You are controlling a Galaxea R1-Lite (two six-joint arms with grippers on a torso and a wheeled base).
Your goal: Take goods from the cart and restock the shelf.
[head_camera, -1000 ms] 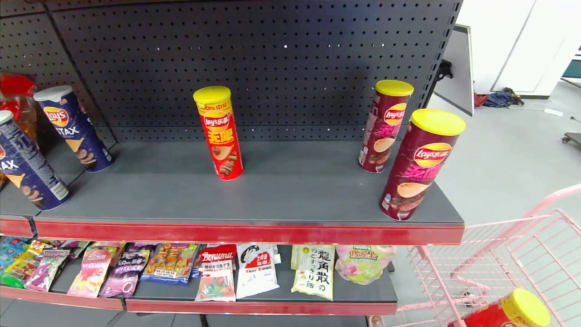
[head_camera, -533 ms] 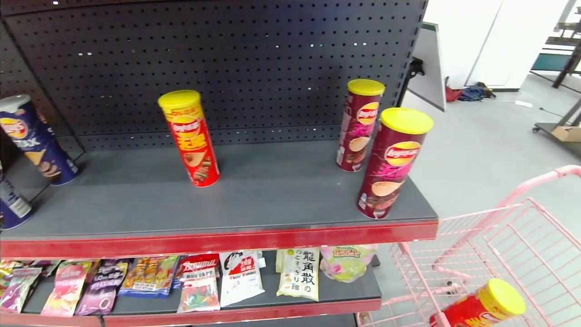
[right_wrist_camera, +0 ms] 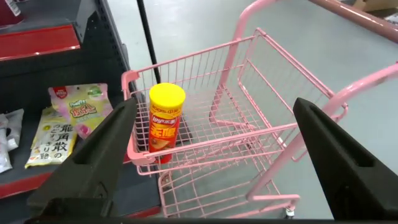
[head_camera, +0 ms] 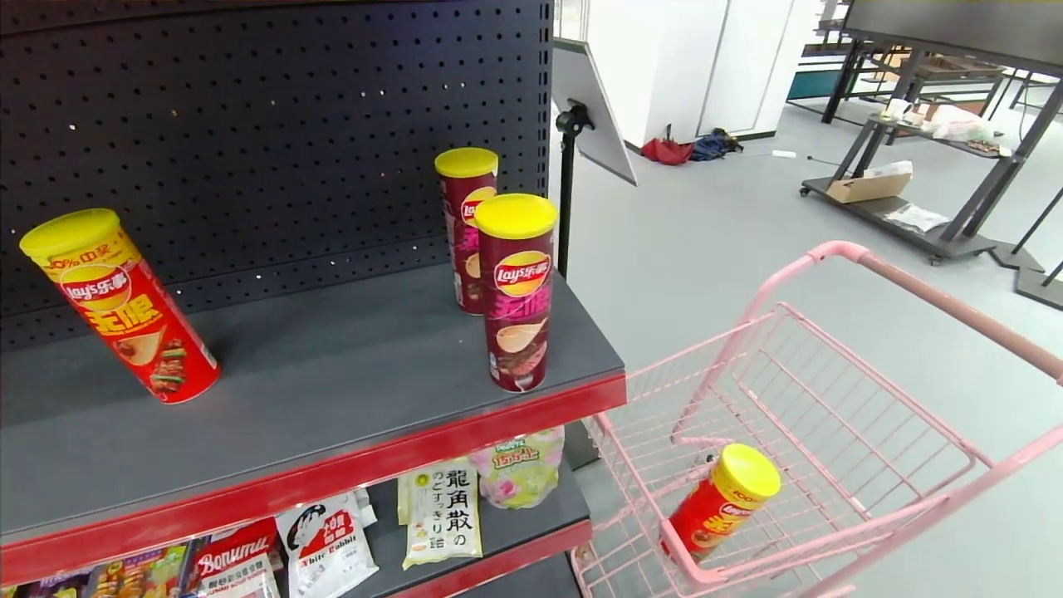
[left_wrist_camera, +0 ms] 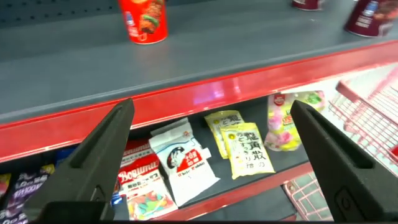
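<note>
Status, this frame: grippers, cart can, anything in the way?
Left gripper open, empty, by the shelf. Right gripper open, above the cart. Red can in cart, ungrasped. Nothing over it.

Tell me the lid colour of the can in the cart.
Yellow lid on a red can in the pink cart; clearest in right wrist view.
</note>
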